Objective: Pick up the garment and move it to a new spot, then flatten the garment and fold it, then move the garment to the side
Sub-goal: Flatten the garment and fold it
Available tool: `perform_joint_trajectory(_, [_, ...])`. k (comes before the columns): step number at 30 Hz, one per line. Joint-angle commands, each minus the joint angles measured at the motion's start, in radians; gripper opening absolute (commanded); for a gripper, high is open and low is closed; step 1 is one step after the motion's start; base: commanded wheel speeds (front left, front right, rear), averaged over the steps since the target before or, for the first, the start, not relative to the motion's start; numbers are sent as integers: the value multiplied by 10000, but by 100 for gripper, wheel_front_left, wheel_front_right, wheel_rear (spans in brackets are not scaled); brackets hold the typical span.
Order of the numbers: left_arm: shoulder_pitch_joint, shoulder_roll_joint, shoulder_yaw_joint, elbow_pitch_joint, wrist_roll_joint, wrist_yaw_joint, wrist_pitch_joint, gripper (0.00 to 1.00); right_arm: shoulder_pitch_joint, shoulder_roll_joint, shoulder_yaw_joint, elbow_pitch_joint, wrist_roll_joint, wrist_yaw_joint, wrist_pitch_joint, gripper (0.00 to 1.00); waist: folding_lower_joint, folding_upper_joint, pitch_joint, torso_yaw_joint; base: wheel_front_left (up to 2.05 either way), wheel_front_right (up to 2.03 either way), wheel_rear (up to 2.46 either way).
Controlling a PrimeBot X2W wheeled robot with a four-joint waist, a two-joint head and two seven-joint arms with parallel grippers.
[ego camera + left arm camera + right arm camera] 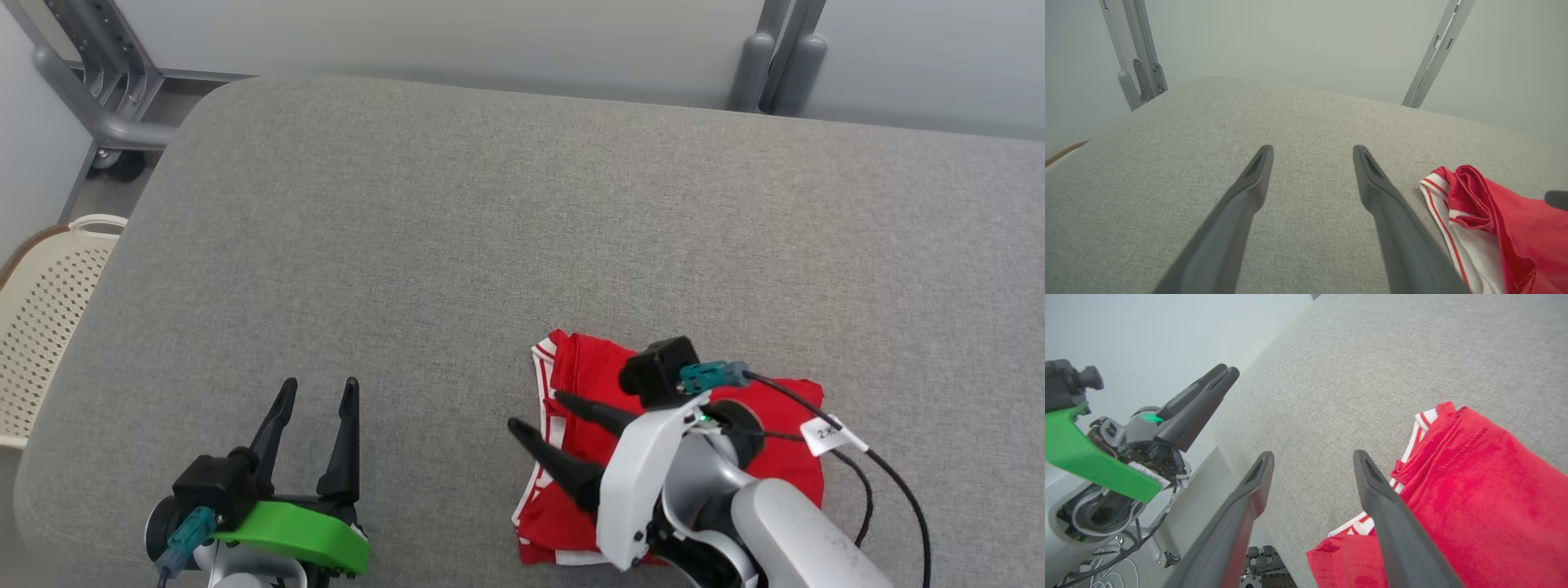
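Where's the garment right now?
Head view, lower right: the folded red garment lies on the grey table, near edge, beneath the open right gripper.

Wide free grey surface [490, 229] ahead, red garment [584, 367] near right

Red garment [584, 371], white-striped edges; mottled grey table [490, 204]

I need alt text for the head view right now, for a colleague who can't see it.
A folded red garment with white trim lies on the grey padded table, lower right of centre, with the open right gripper over its left edge, fingers pointing left. The open left gripper sits at lower left above bare table.
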Motion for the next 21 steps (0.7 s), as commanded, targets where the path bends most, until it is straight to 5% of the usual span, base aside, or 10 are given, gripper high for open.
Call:
perform_joint_trajectory(1, [91, 48, 46, -42, -17, -20, -25, 100, -115, -37, -411, -47, -459, -2, -158, 100, 0, 0, -55, -33, 0, 0, 0])
perform_joint_trajectory(10, [56, 2, 44, -231, 119, -20, -25, 100, 569, -32, -1613, 284, -2979, -2, -295, 100, 0, 0, -7, -56, 0, 0, 0])
perform_joint_trajectory(11, [26, -9, 52, -251, 124, -20, -25, 100, 703, -29, -1653, 328, -3214, -2, -351, 87, 0, 0, 16, -46, 0, 0, 0])
perform_joint_trajectory(12, [-2, -21, 57, -265, 122, -20, -25, 100, 824, -31, -1693, 383, -3429, -2, -415, 49, 0, 0, 38, -37, 0, 0, 0])
perform_joint_trajectory(13, [-26, -37, 62, -277, 130, -20, -25, 100, 947, -32, -1714, 423, -3603, -2, -519, 38, 0, 0, 60, -28, 0, 0, 0])
perform_joint_trajectory(14, [-47, -50, 73, -282, 139, -21, -25, 100, 1087, -35, -1747, 466, -3748, -2, -584, 8, 0, 0, 78, -19, 0, 0, 0])
perform_joint_trajectory(15, [-56, -56, 84, -285, 146, -20, -25, 100, 1251, -32, -1697, 535, -3837, -2, -599, 0, 0, 0, 91, -11, 0, 0, 0])
perform_joint_trajectory(21, [-59, -72, 199, -330, 161, -20, -25, 100, 1733, -35, -1165, 595, -3547, -2, -586, 0, 0, 0, 176, -9, 0, 0, 0])
